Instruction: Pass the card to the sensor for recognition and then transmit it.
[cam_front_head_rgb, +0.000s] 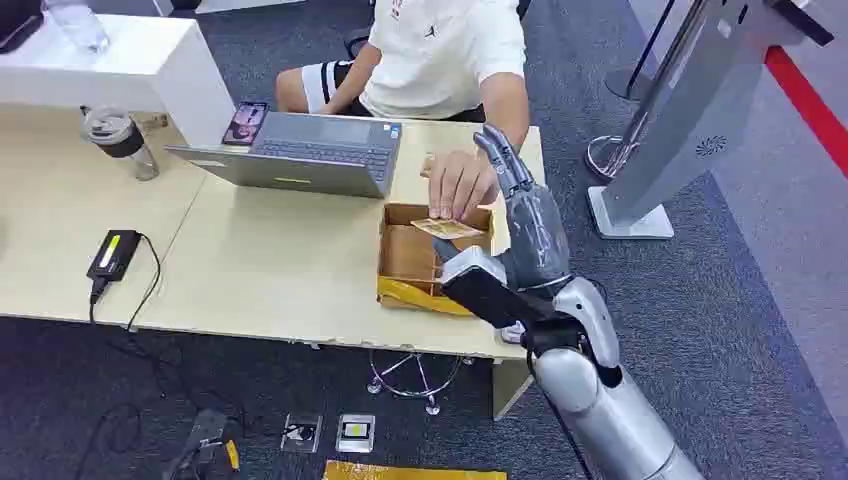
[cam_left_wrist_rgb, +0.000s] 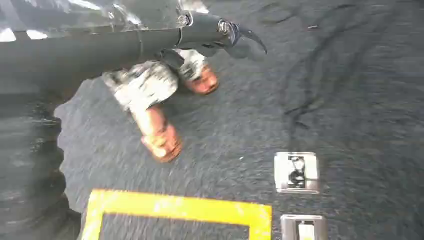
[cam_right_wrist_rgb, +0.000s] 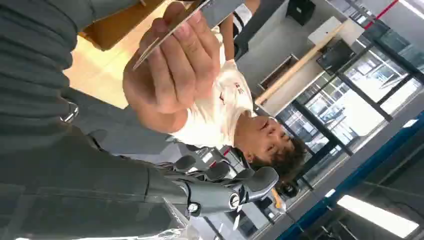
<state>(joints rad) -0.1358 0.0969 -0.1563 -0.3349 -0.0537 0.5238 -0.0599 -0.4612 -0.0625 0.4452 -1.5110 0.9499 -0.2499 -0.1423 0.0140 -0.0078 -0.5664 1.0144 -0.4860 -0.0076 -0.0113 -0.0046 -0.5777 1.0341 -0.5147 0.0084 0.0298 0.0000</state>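
The head view looks forward and down from high up onto the pale wooden table (cam_front_head_rgb: 260, 270), with dark grey carpet (cam_front_head_rgb: 740, 300) around it. The left wrist view points down at that carpet (cam_left_wrist_rgb: 350, 100) from close by, sharing with the head view the square metal floor socket (cam_left_wrist_rgb: 296, 172) (cam_front_head_rgb: 301, 433). The right wrist view, turned over, faces upward, very near a person's hand (cam_right_wrist_rgb: 172, 65) (cam_front_head_rgb: 460, 185) at the table's far right edge.

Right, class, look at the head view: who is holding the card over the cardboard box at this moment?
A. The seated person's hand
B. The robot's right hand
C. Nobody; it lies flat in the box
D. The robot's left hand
A: the person's hand pinches the card above the cardboard box, while the right hand stands beside it with fingers extended, holding nothing.
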